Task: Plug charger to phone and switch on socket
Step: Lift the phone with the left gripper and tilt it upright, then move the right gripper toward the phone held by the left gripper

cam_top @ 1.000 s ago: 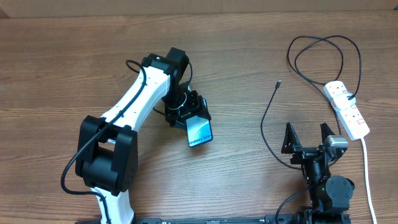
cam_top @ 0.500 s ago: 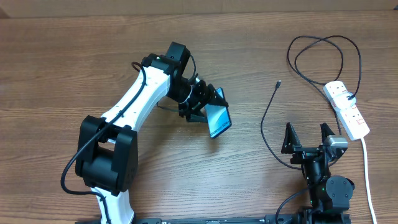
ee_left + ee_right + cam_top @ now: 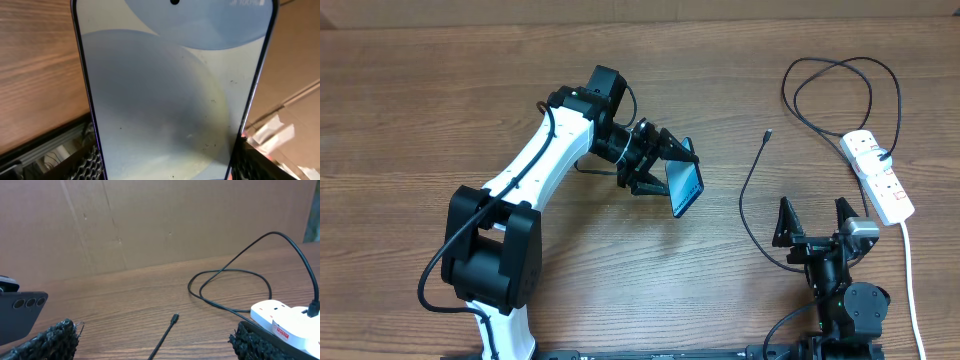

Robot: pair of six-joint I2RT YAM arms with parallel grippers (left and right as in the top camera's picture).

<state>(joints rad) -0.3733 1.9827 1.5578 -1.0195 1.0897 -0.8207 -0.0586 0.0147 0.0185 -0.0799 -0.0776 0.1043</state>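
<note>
My left claw (image 3: 667, 165) pinches the phone (image 3: 686, 188) by its black edges, glossy screen lit, tilted over the wooden table (image 3: 440, 80). My right claw (image 3: 814, 222) stands spread and empty. The charger (image 3: 747, 190), a thin limp black cable, lies between both claws. Its long axis runs away from me, plug tip at the far end, and its near length lies just beside the right claw.

From overhead I look straight down on the whole brown wooden table (image 3: 420, 80). My left wrist camera sits very close to the slim blue-screened phone (image 3: 170, 90). My right wrist camera looks low across the wood, sharing the thin black cable (image 3: 174, 318) and long white power strip (image 3: 285, 322) with overhead.
</note>
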